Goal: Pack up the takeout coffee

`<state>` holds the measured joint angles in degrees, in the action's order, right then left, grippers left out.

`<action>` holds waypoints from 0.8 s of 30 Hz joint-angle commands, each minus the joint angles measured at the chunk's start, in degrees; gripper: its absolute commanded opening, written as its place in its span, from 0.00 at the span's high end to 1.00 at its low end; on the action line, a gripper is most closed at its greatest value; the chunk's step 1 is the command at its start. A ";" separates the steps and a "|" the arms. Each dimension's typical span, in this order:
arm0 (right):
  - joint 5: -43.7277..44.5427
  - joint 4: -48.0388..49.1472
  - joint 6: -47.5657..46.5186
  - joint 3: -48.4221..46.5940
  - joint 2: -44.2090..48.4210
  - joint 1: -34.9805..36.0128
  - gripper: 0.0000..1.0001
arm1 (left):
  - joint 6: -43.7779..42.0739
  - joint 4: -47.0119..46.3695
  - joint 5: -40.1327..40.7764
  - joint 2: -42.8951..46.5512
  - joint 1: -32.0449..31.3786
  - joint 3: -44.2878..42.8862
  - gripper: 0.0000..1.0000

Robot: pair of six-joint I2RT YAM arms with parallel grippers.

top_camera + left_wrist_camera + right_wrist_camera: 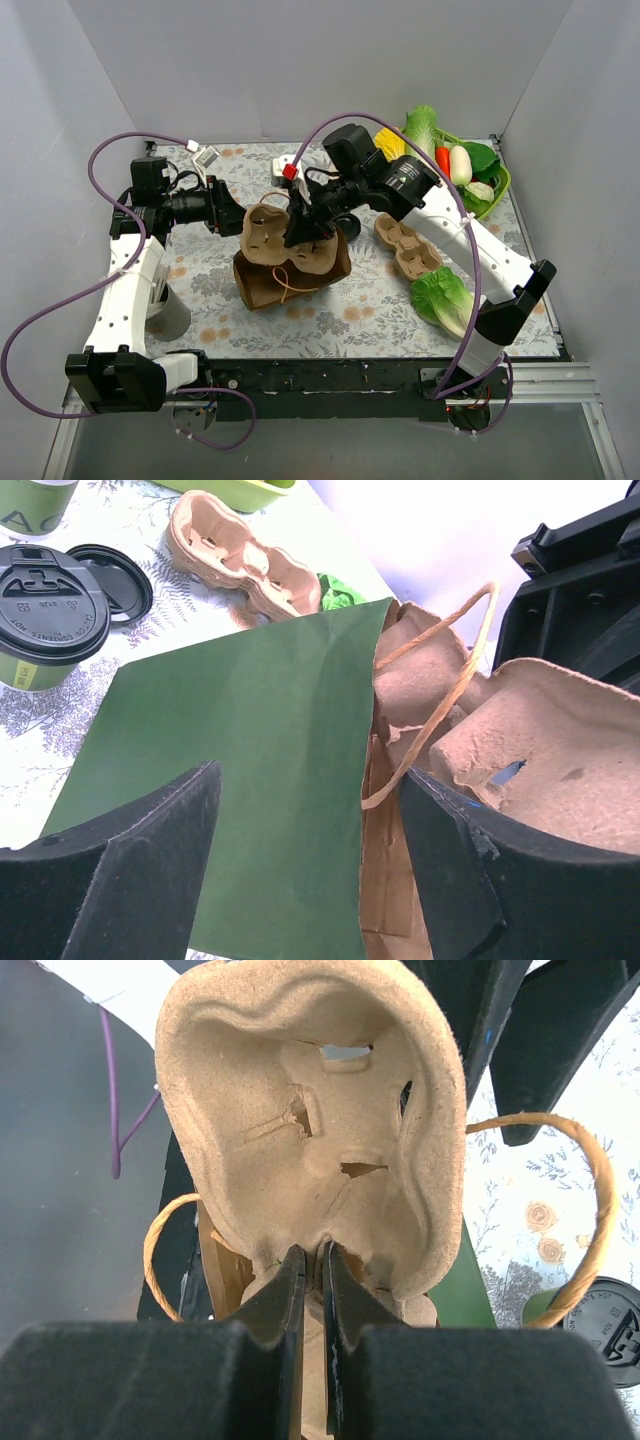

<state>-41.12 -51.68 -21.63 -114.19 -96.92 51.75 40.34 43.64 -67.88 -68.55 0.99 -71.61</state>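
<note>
The green cup (pixel 25 665) is seen upright on the table (pixel 140 520), capped with a black lid (pixel 45 600); a loose lid (pixel 120 578) is laid just beside it.

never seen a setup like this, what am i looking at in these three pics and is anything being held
Two robot arms are bolted at a table's near edge. One picture looks down from above; the other two come from cameras on each wrist. The right gripper is shut on a pulp cup tray at the mouth of a green paper bag. The left gripper is open beside it, holding nothing. On the flowered table: a lidded coffee cup, a second tray, vegetables.
</note>
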 commanded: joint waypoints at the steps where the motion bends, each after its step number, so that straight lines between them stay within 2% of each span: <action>1: -0.54 1.76 -0.87 -2.44 -0.19 -0.33 0.99 | 1.14 -1.27 0.73 1.41 -0.20 -1.33 0.29; 10: 4.47 1.23 -2.02 2.57 -1.51 -0.42 0.99 | 9.49 -7.94 3.98 3.34 -0.20 -1.86 0.27; 14: 7.19 1.50 -1.58 2.75 -2.65 -0.33 0.99 | 9.94 -8.13 3.89 3.34 -0.20 -2.74 0.27; 18: 7.81 -1.22 -2.89 1.78 -4.23 -0.33 0.99 | 7.57 -6.64 6.60 3.60 -0.20 -5.90 0.27; 22: 7.12 -3.42 -2.89 1.07 -5.12 -0.68 0.99 | 3.71 -5.49 17.85 7.63 -0.20 -12.05 0.28; 24: 6.76 -3.95 -2.54 1.34 -5.55 -0.94 0.99 | -3.13 -4.80 18.92 11.33 -0.20 -14.77 0.28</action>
<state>-34.41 -52.93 -24.08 -111.85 -102.19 51.53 46.09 38.48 -55.51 -65.73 0.91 -79.88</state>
